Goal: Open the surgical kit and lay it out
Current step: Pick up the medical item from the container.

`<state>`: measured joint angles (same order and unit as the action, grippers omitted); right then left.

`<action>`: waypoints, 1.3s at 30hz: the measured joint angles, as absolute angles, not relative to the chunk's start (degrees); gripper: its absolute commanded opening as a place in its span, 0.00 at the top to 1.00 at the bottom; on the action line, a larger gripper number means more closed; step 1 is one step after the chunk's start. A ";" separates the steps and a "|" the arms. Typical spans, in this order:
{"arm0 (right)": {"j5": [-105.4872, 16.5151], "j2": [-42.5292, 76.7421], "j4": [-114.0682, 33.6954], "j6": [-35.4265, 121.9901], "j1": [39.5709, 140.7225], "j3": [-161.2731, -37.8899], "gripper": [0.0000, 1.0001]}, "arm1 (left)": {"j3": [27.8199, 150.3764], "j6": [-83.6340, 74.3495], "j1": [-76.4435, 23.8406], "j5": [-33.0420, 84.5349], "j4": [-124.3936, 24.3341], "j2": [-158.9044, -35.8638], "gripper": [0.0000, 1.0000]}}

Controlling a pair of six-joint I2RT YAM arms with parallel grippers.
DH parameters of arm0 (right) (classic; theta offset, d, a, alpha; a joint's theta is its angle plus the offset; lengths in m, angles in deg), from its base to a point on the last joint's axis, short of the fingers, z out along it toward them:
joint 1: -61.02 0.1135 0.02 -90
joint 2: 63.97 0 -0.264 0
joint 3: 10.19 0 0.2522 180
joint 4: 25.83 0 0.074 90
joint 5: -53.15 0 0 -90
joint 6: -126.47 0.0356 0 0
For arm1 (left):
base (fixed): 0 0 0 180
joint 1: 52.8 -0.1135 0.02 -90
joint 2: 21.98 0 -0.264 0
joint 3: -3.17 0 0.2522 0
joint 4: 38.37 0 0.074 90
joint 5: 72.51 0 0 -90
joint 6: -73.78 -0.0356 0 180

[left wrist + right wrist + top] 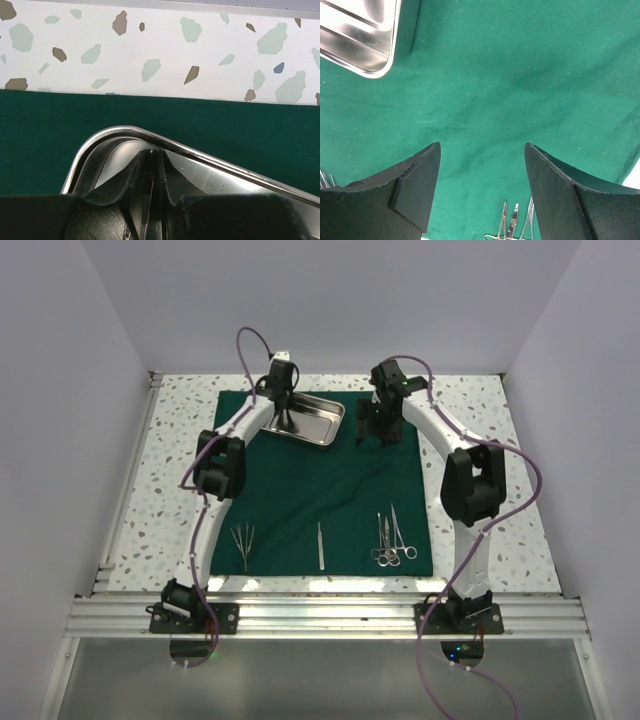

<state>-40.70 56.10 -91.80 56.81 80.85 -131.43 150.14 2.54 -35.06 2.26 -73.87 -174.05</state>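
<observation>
bare dark green cloth sheet (330,490) free beneath my spread right fingers (415,185), shiny rectangular steel tray (315,420) blocking far left, small steel instruments (321,545) lining near edge

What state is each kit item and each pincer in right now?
Green cloth: spread out flat.
Steel tray: upright on the cloth.
Tweezers: lying flat on the cloth.
Single forceps: lying flat on the cloth.
Clamps: lying flat, side by side.
Left pincer: shut, tips inside the tray.
Right pincer: open, empty, above the cloth.

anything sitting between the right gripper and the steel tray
Nothing visible does. Only bare green cloth lies between the open right gripper and the tray.
</observation>
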 measured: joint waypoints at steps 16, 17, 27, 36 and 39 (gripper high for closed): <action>-40.99 53.28 -91.29 56.81 80.02 -128.41 0.28 | 143.43 2.39 -31.30 -1.32 -78.02 -169.35 0.89; -41.01 52.80 -91.21 56.81 79.94 -128.35 0.28 | 142.81 2.48 -31.17 -1.02 -78.24 -168.89 0.90; -41.10 49.87 -90.97 56.81 78.82 -127.71 0.28 | 142.33 2.67 -31.15 2.02 -79.47 -168.04 1.00; -41.97 49.89 -91.10 56.91 78.63 -128.04 0.28 | 144.85 4.40 -32.03 6.24 -83.07 -168.08 1.00; -41.97 49.98 -91.18 56.91 78.63 -128.92 0.28 | 144.85 5.51 -32.48 7.29 -83.57 -167.77 1.00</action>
<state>-41.97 49.98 -91.18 56.91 78.63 -128.92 144.85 5.51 -32.48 7.29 -83.57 -167.77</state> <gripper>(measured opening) 0.720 0.011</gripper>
